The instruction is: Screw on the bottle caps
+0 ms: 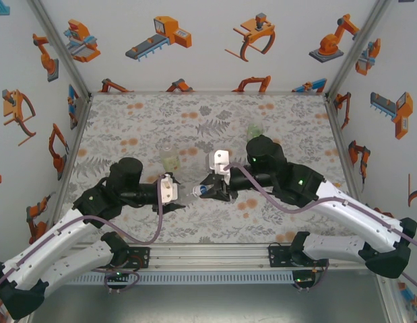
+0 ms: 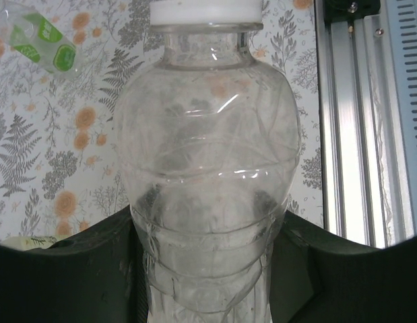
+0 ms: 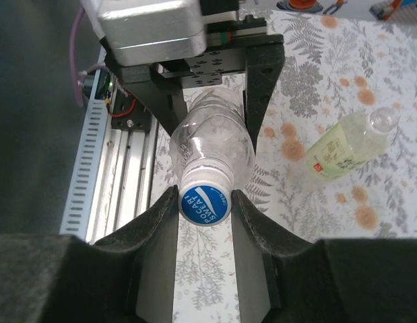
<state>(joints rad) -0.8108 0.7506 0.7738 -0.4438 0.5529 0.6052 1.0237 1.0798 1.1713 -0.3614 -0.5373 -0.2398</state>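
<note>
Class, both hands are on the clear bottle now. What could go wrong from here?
1. The right hand pinches the cap only at its fingertips, so it may slip when twisting.
2. The left hand squeezes the clear bottle; it could dent or spin in the grip.
3. If the hands are not lined up, the cap may thread crooked.

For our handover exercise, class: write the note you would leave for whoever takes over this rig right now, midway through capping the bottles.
Left gripper: shut on the colourless bottle, held sideways.
Right gripper: shut on its cap.
Yellowish bottle stands on the table, neck apparently open; green-tinted bottle is farther back.
Done: cap seated on the colourless bottle; tightness unclear.
Left: finish tightening, then cap the other two bottles.
</note>
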